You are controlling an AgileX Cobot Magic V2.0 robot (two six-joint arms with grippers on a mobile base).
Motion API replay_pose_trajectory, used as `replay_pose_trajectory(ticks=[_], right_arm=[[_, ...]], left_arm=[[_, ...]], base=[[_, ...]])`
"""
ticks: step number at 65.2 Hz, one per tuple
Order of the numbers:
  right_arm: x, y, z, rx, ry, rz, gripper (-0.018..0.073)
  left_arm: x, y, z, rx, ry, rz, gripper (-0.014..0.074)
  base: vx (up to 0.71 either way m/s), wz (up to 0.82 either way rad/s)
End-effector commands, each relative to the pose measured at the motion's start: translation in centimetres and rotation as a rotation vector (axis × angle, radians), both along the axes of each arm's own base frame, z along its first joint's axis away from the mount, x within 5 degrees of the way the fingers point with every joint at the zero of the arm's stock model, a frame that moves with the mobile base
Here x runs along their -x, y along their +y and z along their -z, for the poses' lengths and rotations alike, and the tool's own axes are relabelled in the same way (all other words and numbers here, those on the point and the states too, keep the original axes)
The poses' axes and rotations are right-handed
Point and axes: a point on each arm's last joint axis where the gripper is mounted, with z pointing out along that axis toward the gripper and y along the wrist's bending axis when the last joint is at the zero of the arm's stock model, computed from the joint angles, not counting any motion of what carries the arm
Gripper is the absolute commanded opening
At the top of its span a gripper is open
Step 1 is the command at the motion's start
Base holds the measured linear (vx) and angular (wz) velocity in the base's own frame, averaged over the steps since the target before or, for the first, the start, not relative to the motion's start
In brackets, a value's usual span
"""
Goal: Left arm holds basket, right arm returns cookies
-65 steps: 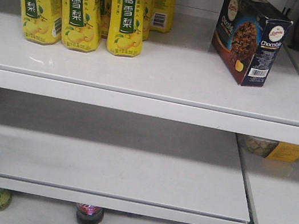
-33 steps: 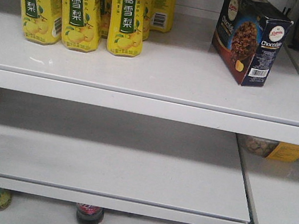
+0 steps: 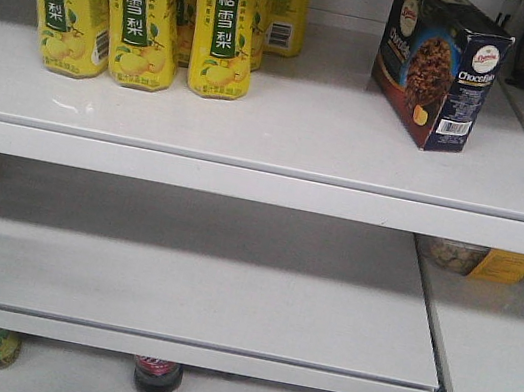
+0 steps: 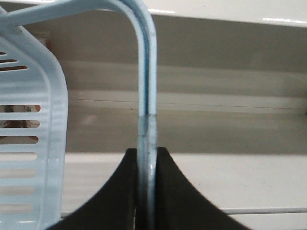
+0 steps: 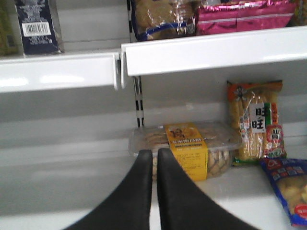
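The left gripper (image 4: 147,191) clamps its jaws on the light blue slotted plastic basket's (image 4: 29,143) hoop handle, steadying it. The right gripper (image 5: 154,165) hangs empty, jaws together (apparently finished): the tall navy cardboard cookie box (image 3: 435,64) stands upright on the white upper shelf (image 3: 266,171).

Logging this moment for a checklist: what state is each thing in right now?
cookies: upright on the top shelf, ungripped.
basket: handle pinched in the left claw.
left claw: shut on the handle.
right claw: shut, empty.
yellow bottles: upright, capped ends out of frame.
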Motion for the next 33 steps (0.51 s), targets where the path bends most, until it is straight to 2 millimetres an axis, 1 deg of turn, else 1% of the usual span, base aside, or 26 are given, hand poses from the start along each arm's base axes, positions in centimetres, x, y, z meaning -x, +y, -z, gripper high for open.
replay_pose_trajectory(ticks=[1, 33], right_arm=[[0.03, -0.02, 0.46, 0.004, -0.006, 0.005, -0.0006], [0.03, -0.02, 0.49, 0.002, 0.000, 0.005, -0.0006]], left_arm=[[0.20, 0.06, -2.14, -0.018, -0.159, -0.004, 0.0000], [0.20, 0.06, -2.14, -0.018, -0.159, -0.004, 0.0000]], base=[[0.00, 0.00], [0.00, 0.00]])
